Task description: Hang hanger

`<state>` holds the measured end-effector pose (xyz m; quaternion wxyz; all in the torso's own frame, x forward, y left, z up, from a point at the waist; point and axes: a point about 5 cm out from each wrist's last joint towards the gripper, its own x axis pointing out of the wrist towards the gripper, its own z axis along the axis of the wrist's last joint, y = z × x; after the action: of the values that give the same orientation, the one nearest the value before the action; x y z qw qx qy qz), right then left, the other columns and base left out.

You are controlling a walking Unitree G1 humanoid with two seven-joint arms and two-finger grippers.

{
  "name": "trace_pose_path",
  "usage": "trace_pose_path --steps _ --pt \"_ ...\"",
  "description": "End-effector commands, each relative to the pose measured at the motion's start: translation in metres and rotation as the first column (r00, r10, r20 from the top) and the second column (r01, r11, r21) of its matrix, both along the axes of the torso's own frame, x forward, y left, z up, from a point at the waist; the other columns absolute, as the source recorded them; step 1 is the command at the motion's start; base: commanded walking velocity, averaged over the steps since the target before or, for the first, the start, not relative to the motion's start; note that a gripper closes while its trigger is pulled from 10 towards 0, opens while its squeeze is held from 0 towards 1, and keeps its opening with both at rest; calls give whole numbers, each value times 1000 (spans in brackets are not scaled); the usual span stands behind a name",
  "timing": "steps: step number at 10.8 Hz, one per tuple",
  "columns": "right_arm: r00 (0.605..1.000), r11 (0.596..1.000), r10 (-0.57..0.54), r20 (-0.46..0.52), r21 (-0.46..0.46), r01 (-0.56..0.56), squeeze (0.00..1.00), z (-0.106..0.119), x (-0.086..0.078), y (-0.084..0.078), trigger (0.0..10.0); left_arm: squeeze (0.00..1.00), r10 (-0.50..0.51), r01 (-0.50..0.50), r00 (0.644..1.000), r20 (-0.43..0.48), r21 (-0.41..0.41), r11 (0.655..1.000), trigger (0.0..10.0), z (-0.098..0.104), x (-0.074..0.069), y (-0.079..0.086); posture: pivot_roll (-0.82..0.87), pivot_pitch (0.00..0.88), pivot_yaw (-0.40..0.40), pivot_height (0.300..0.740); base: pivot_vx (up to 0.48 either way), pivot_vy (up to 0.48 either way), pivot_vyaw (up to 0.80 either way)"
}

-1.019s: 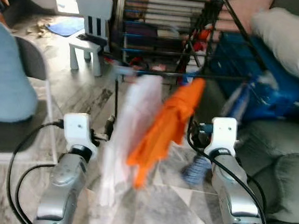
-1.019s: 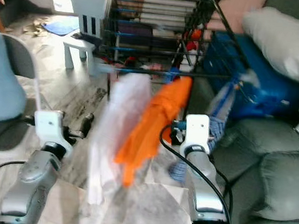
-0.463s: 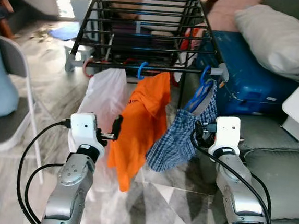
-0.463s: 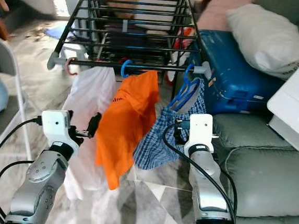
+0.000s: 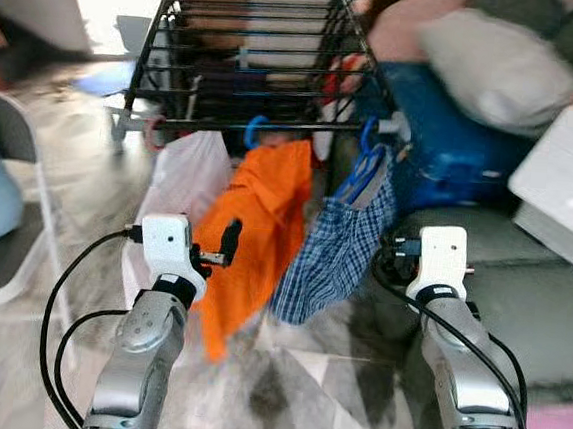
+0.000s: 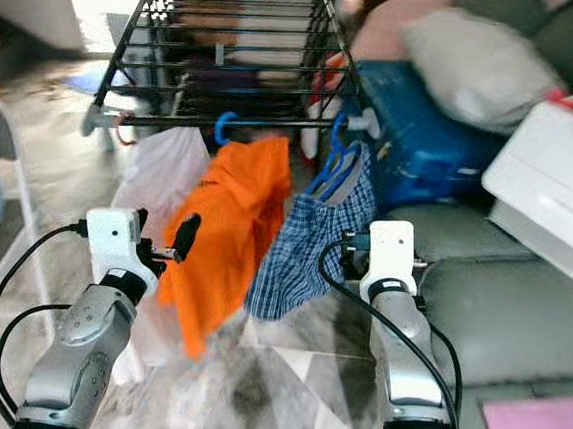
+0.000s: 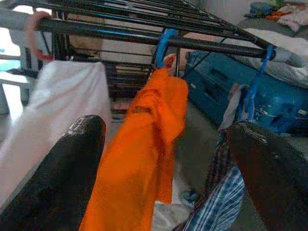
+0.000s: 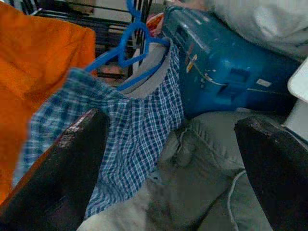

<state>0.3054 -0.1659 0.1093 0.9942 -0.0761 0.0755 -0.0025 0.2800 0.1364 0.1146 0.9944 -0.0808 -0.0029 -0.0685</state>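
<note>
- The blue hanger [image 6: 333, 164] with the checked shorts [image 6: 309, 239] hangs from the front rail [image 5: 274, 125] of the drying rack [image 5: 257, 31], near that rail's right end, beside the grey end cap.
- An orange shirt [image 5: 263, 222] on its own blue hook [image 5: 255, 129] hangs at the middle of the rail, and a white garment [image 5: 187, 181] on a pink hook [image 7: 34, 33] hangs toward its left end.
- Our left hand [image 5: 230, 242] sits below the rail, just in front of the orange shirt; its fingers [image 7: 72, 163] are spread wide and hold nothing.
- Our right hand [image 8: 168, 159] is low beside the checked shorts, near the grey sofa [image 6: 499, 313]; its fingers [image 8: 72, 159] also stand wide apart and are empty.
- We judge the hanging itself done, so the step in hand is to let go cleanly and back off.
- To do that well, we should draw each hand straight back toward us, keeping the fingers apart so they do not snag cloth.
- The checked shorts hang tilted, close to the orange shirt; a brush from our right hand could swing the hanger off the end of the rail.
- The head views are blurred, so we cannot tell how deeply the hook sits on the rail; a look once the picture is steady is worth taking.
</note>
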Motion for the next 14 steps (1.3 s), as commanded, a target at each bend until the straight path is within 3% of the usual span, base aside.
trace_pose_path --steps 1,3,6,14 --pt "1000 1000 17 25 14 -17 0 7 3 7 10000 0 24 -24 1000 -4 22 999 10000 -1 0 7 -178 0 -29 740 0 405 0" --pt "1000 1000 10 21 12 -10 0 5 3 6 10000 0 26 -25 1000 -9 49 998 10000 -1 2 4 -177 5 -29 740 0 0 0" --pt "1000 1000 -3 8 14 3 0 3 2 5 10000 0 -16 16 1000 11 13 1000 10000 3 1 4 -178 13 -27 740 0 0 -204" --pt "1000 1000 2 6 16 -2 0 2 2 7 10000 0 -54 54 998 13 -3 999 10000 2 0 -4 -183 19 -24 740 427 0 0"
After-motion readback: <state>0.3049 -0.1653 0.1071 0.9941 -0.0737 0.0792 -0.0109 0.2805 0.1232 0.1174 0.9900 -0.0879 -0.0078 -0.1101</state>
